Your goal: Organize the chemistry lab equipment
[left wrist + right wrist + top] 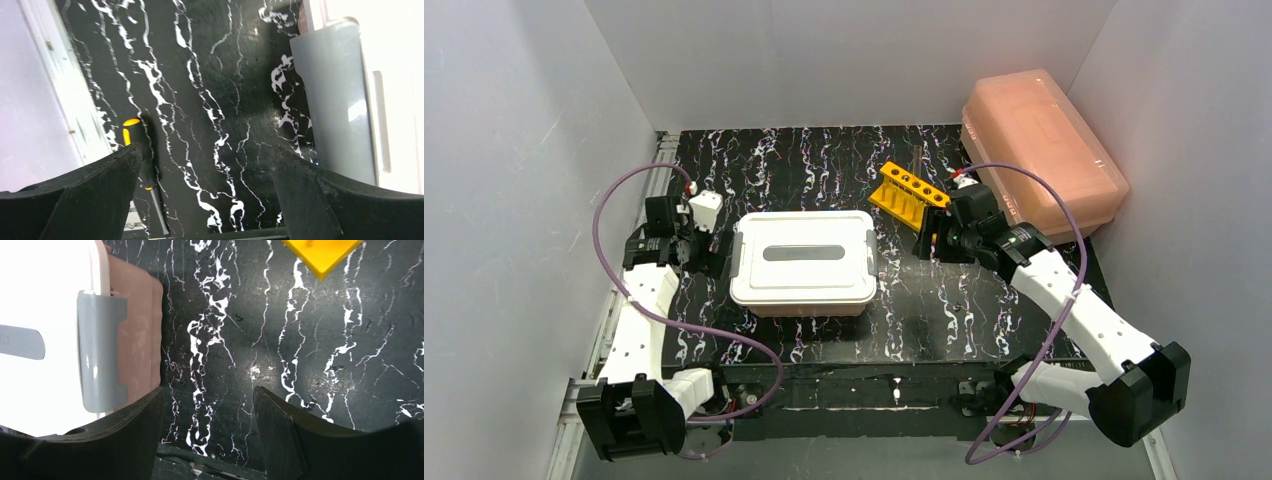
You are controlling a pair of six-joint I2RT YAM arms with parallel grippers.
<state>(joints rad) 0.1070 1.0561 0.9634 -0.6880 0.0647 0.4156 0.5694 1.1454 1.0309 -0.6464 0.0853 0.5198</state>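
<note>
Both wide and empty: my left gripper point(205, 157) beside the white-lidded tub point(802, 290), my right gripper point(207, 395) just short of the yellow tube rack point(909, 193) standing loose on the table point(814, 165); nothing visibly sorted, so most work remains, I judge.

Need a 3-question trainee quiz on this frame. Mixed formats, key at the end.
1. True or false: in the top view, the yellow tube rack lies left of the middle tub.
2. What does the right gripper hold? A) the rack B) nothing C) a bottle
3. Fill in: the middle tub's lid is coloured ___.

Key: 1 false; 2 B; 3 white.
</note>
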